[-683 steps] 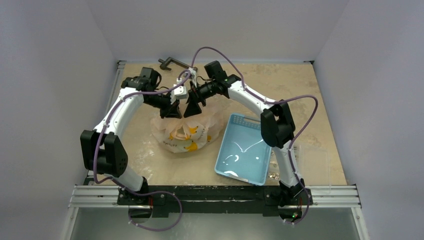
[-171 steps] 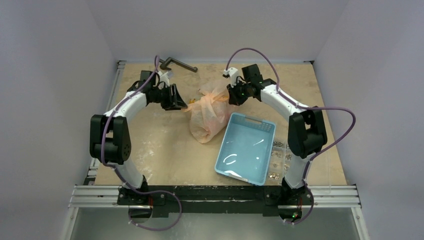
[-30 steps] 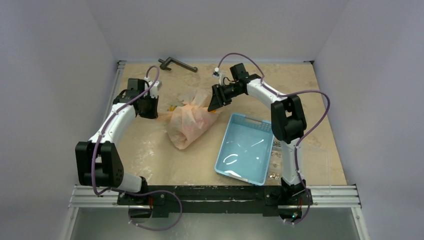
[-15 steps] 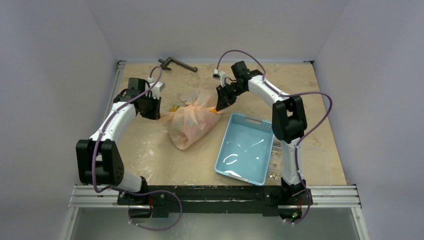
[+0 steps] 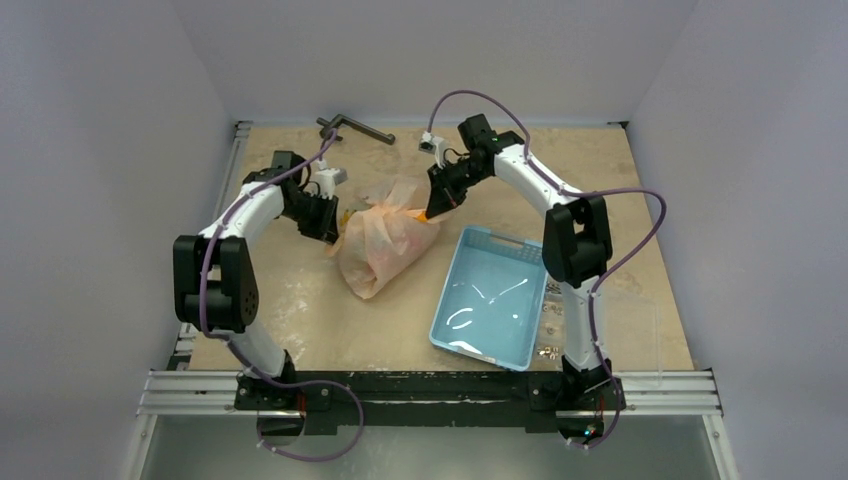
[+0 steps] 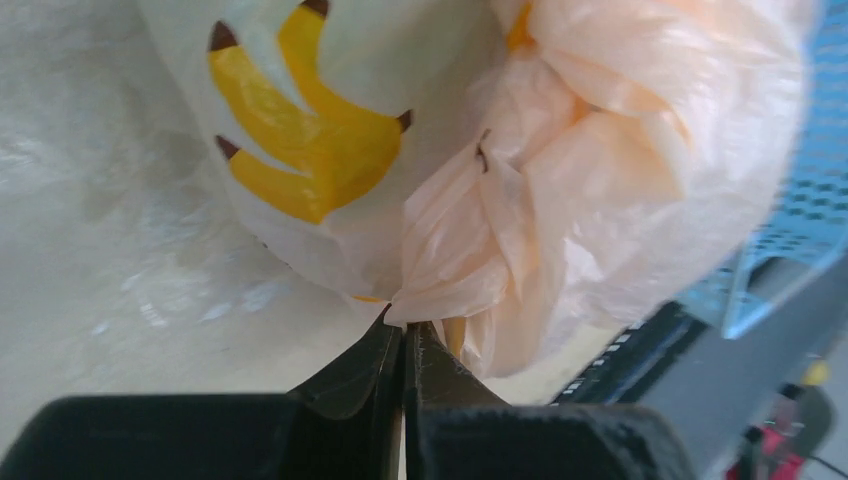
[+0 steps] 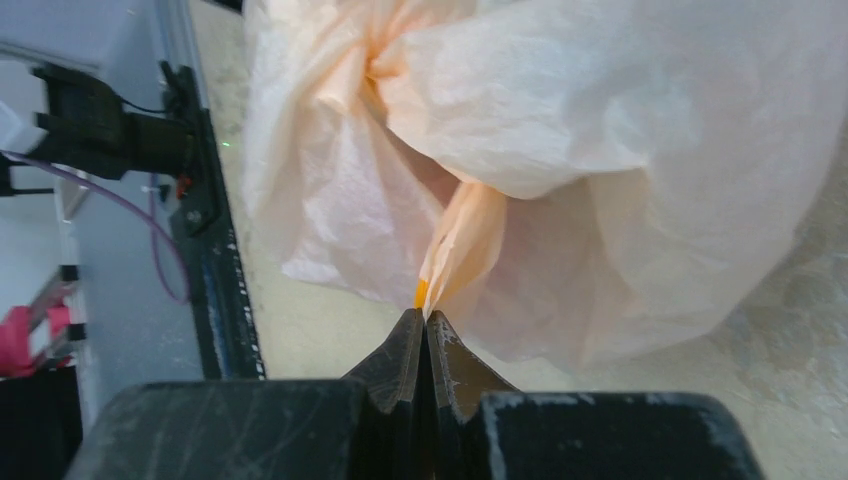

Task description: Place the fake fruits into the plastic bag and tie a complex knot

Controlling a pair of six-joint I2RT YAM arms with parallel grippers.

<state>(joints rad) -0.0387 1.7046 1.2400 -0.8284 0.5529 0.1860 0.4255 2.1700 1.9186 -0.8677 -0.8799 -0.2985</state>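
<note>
Left claw (image 6: 403,338), right claw (image 7: 425,326) both pinched tight on plastic bag (image 5: 385,245), contents hidden, blue basket (image 5: 490,300) beside

fruits unseen inside plastic bag (image 5: 385,245), basket (image 6: 815,200) cropped

Thin, crinkly, translucent plastic bag (image 5: 385,245)

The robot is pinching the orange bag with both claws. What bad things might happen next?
1. The left gripper and right gripper each clamp only a thin twisted tip of the plastic bag. A hard pull might slip a tip free or tear the thin film.
2. The bag lies close beside the blue basket. Tugging that way might drag it against the rim and snag it.
</note>
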